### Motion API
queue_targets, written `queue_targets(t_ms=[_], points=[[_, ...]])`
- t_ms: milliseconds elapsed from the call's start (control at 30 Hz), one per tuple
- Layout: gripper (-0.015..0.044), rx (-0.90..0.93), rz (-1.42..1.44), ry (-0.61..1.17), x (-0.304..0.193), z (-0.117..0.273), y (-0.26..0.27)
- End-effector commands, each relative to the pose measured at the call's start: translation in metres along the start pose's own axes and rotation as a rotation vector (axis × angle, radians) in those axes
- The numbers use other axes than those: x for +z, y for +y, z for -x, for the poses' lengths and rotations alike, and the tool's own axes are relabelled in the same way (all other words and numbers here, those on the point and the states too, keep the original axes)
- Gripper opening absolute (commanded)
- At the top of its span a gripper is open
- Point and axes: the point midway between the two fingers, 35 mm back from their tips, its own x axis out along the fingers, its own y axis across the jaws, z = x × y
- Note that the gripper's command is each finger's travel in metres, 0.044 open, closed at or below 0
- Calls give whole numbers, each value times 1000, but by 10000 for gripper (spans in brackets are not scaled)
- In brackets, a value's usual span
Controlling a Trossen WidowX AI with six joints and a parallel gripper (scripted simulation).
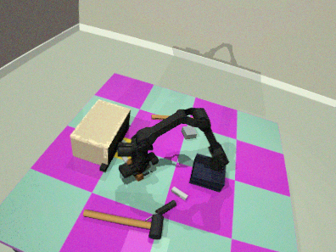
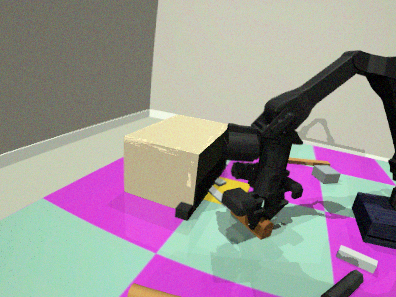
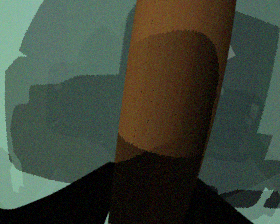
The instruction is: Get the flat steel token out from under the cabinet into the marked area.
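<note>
The cream cabinet (image 1: 102,124) (image 2: 165,139) stands at the left, its dark front facing the arm. My gripper (image 1: 137,169) (image 2: 255,218) (image 3: 150,177) is shut on the brown handle (image 1: 139,176) (image 2: 264,229) (image 3: 170,90) of a flat-bladed tool, low over the table. Its pale blade (image 2: 216,192) points toward the cabinet's bottom front; its tip is hidden. A small flat grey piece (image 2: 220,182), seemingly the token, lies beside the blade at the cabinet-side edge of the yellow marked area (image 2: 237,185). Whether blade and piece touch cannot be told. The wrist view shows only handle, fingers and shadows.
A black block (image 1: 103,167) (image 2: 183,210) sits at the cabinet's near front corner. A mallet (image 1: 119,219), a black-handled tool (image 1: 166,207) and a white block (image 1: 179,193) (image 2: 357,259) lie nearer the camera. A grey block (image 1: 189,132) (image 2: 326,174) and a wooden stick (image 1: 159,117) (image 2: 310,162) lie behind the arm.
</note>
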Motion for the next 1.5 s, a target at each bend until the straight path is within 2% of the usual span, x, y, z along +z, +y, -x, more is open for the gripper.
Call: queue_targets(t_ms=[0, 733, 1467], points=[[0, -6, 2, -3, 1, -1, -7], [0, -7, 2, -3, -1, -1, -22], [0, -7, 2, 0, -42, -2, -20]])
